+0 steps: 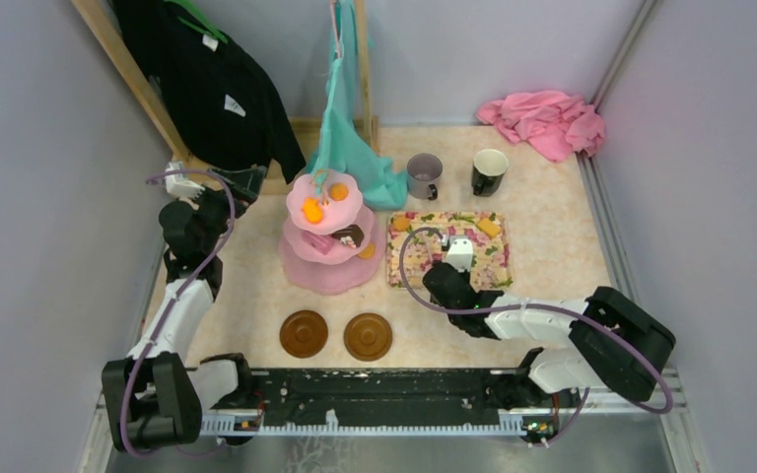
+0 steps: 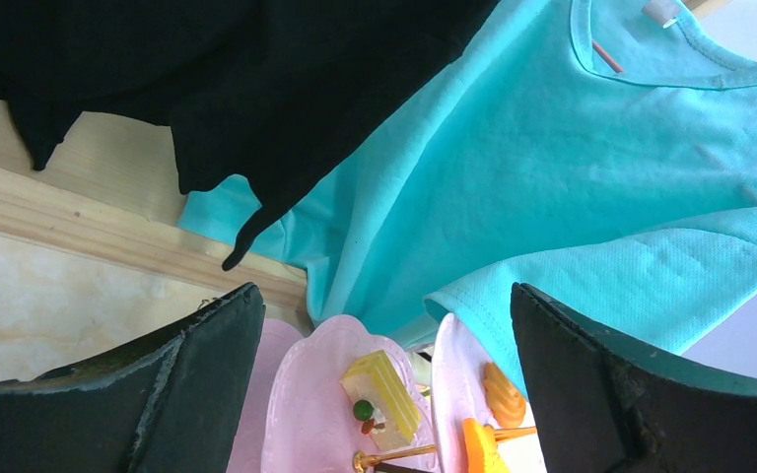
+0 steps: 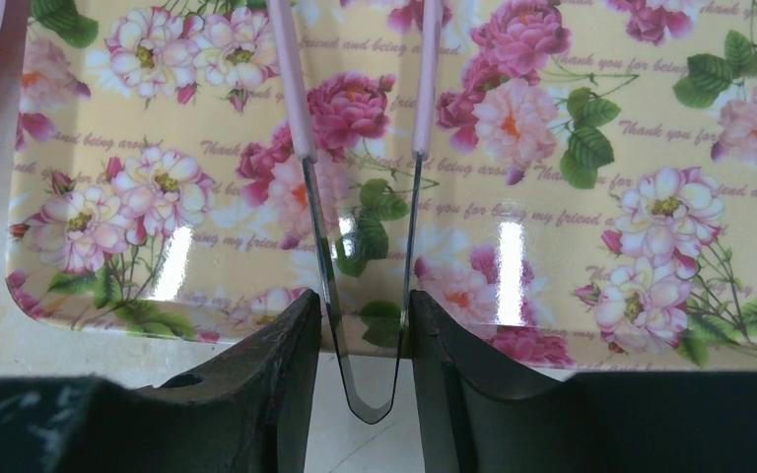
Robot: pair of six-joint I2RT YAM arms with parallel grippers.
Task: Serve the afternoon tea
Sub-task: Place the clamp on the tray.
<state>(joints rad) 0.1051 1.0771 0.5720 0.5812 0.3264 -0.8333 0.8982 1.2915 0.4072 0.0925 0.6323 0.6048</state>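
Right wrist view: the right claw [image 3: 365,305], half-closed, pinches the tongs [image 3: 317,227] at their bend, so both arms reach ahead over the floral tray [image 3: 591,246] toward the orange cakes [image 1: 490,227] beyond

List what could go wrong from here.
1. The right gripper pinches the tongs only near their bend. They could slip or twist over the floral tray before reaching the orange cake.
2. The open left gripper hangs close to the teal shirt and the pink tiered stand. It could snag the fabric or knock the loaded stand.
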